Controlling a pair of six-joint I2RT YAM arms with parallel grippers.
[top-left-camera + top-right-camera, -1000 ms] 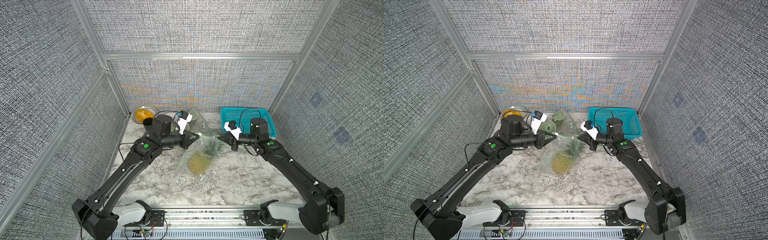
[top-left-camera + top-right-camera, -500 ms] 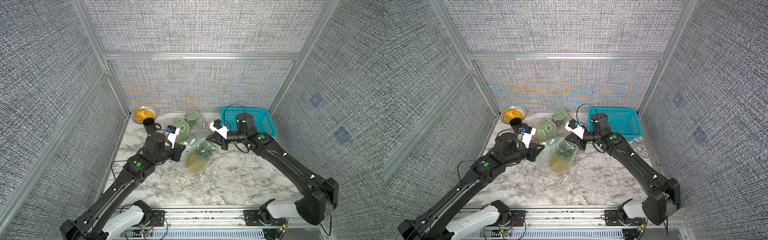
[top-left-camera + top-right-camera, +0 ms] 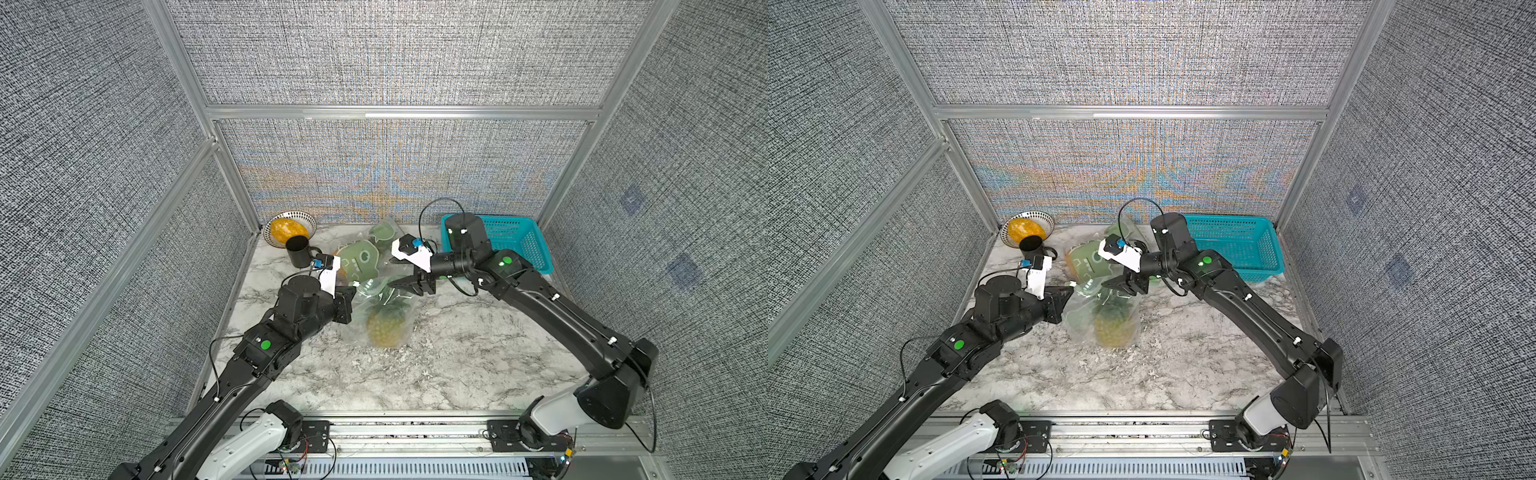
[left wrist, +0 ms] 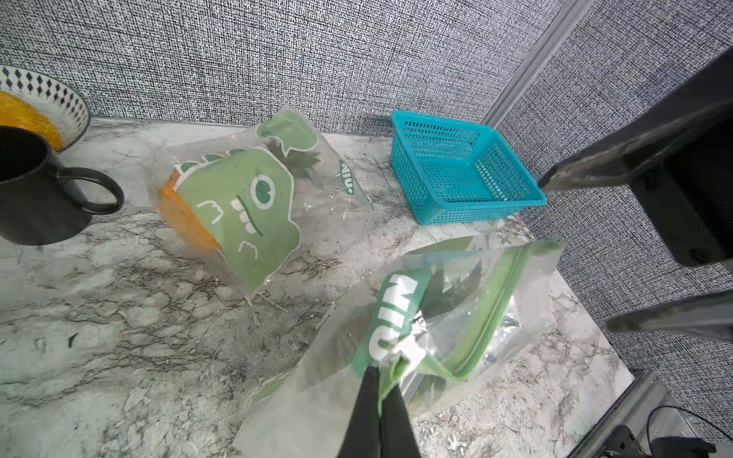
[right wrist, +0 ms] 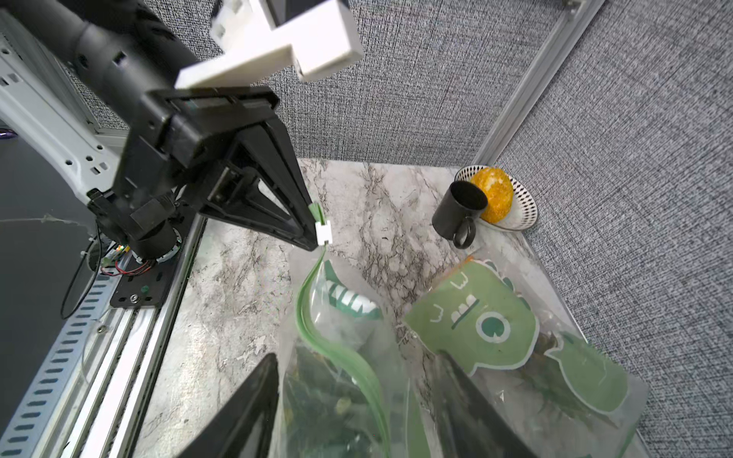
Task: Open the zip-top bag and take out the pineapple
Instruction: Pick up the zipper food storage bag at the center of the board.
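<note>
Pineapple (image 3: 384, 330) sits inside the clear zip-top bag (image 3: 399, 328), mid-table. Left gripper (image 4: 382, 370) is pinched tight on its zipper end, and right gripper (image 3: 399, 272) is spread wide over the mouth. Further back: dino-print bag (image 3: 359, 262) with something orange in it, black mug (image 3: 298, 251), bowl (image 3: 308, 219) holding orange fruit (image 3: 284, 228), teal basket (image 3: 523, 245).

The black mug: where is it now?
In both top views the black mug stands upright at the far left, just in front of the patterned bowl, with the dinosaur-print bag to its right.

Bright, even overhead light; soft shadows on the white marbled table (image 3: 457, 374). Rainbow moiré on the far grey woven wall (image 3: 395, 174); edges bow.
</note>
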